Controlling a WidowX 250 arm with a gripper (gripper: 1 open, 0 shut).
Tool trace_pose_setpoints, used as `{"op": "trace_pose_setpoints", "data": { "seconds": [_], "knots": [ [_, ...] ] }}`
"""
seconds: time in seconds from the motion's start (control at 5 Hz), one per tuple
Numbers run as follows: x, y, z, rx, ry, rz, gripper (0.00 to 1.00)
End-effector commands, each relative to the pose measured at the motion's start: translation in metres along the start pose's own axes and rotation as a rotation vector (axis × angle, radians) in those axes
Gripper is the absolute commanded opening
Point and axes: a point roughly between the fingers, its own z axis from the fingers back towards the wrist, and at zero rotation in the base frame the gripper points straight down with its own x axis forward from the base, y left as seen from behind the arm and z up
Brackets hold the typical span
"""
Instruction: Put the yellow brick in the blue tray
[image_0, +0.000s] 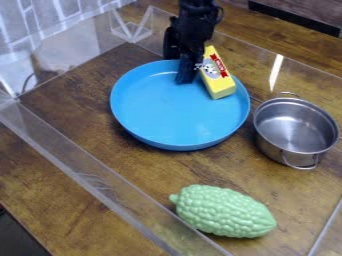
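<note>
Dark brown wood-grain surface (80, 110), worn, carrying everything listed; a clear plastic wall (80, 190) runs along its near and left edges, glare on it in places

Tray (181, 105): bright blue, round, shallow, raised rim. Largest item. Sits left of centre on the surface. Its floor is bare across the middle and the near side

Arm: black, coming down from the top edge of the view over the far rim of the tray, pointing straight down. It ends in the hand (189, 68), also black, low over the tray's far right part. The jaws stand wide apart and close on nothing; the tips are just beside the left side of the brick, and whether they touch it cannot be told

Gourd (225, 211): green, bumpy, oval toy lying on its side near the front edge of the surface, well apart from the tray

Pot (295, 130): shiny steel, round, with nothing visible inside, a small handle on its near right side. Stands upright to the right of the tray, just beside its rim; contact cannot be told

Brick (218, 78): yellow, rectangular, white-and-red label on its top face. Smallest item. Lies tilted at the far right edge of the tray, resting on the rim, its long side running from far to near
</note>
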Motion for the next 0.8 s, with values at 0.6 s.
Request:
{"op": "trace_pose_setpoints", "data": {
  "seconds": [0.6],
  "knots": [
    [0.0105,0.0041,0.0338,0.06,-0.066,0.023,1.0]
  ]
}}
